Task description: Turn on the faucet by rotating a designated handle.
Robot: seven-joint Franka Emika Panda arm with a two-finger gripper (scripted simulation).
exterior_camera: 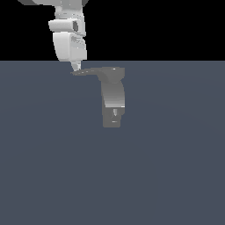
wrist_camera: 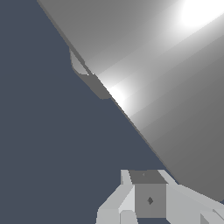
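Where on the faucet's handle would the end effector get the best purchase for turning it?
Near the pointed tip of the handle, farthest from the faucet body, coming from above on the exterior view's left. The lever is thin, flat and sticks out sideways, so the tip likely gives the most leverage. The end effector sits there.

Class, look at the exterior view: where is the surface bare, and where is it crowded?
Bare: the floor below the faucet and on both its sides. Crowded: at the handle tip, where the gripper hangs.
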